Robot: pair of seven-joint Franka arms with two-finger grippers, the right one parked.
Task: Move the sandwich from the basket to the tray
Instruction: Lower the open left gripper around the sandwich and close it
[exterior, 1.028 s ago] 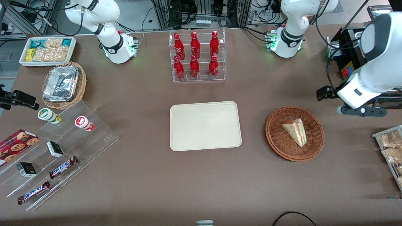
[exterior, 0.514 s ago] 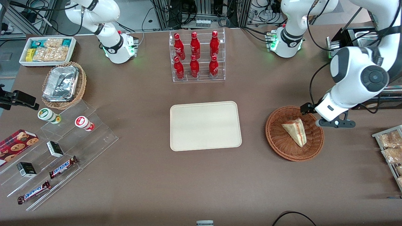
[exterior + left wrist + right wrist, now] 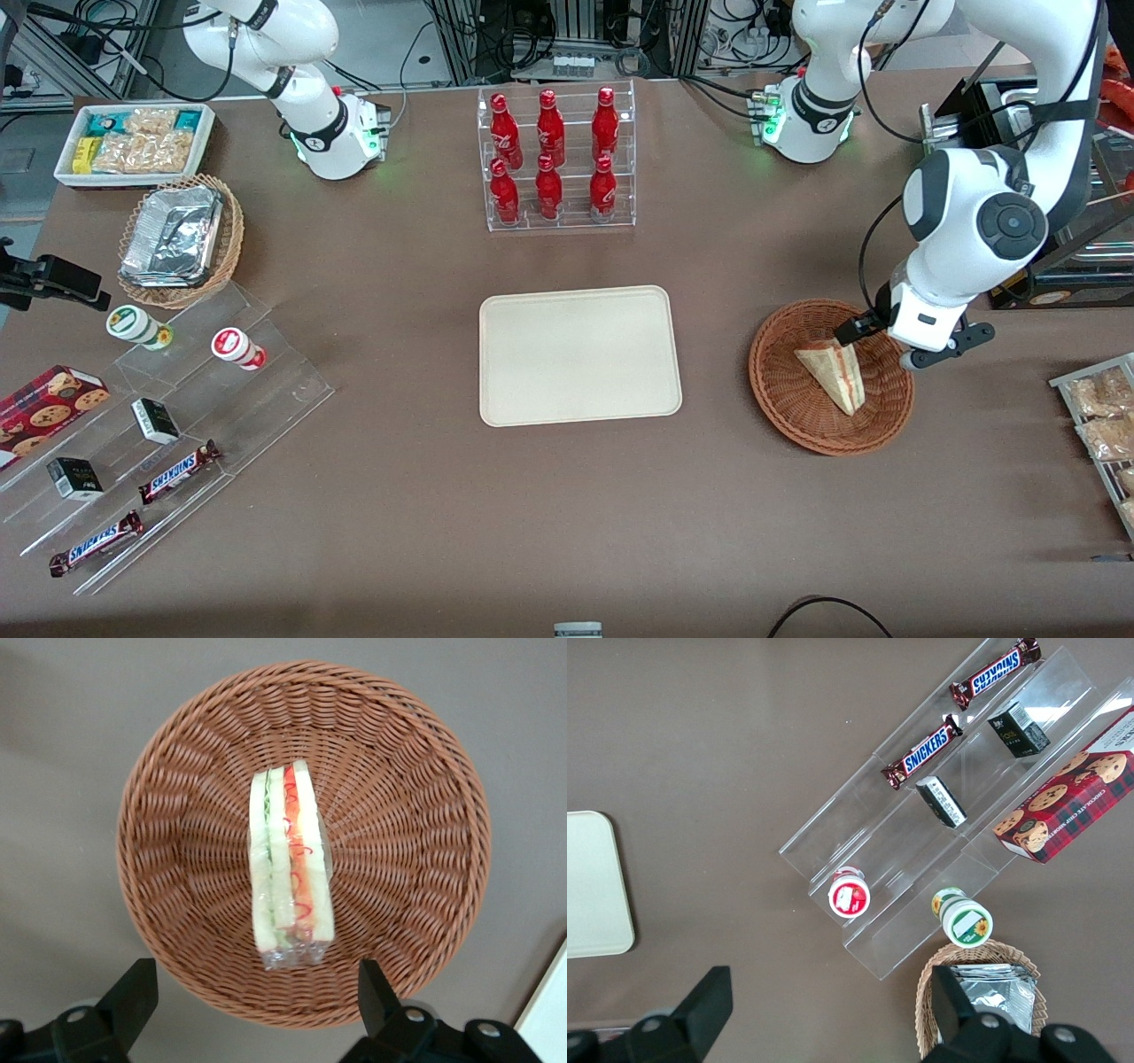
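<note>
Fingers: my left gripper (image 3: 252, 992) is spread wide, holding nothing, its two fingertips (image 3: 133, 988) flanking the near end of the sandwich (image 3: 288, 864).
Position: I have it hovering over the basket (image 3: 797, 408), above the rim farther from the front camera.
Key relation: sandwich lies straight ahead between the fingers, its long axis running away from them, so I judge the jaws span its thin width.
Sandwich: in the basket middle, on its side, filling stripes up.
Tray (image 3: 580, 354): bare, mid-table, well apart toward the parked arm's end.
Count: one sandwich, one reddish basket, one tray.
</note>
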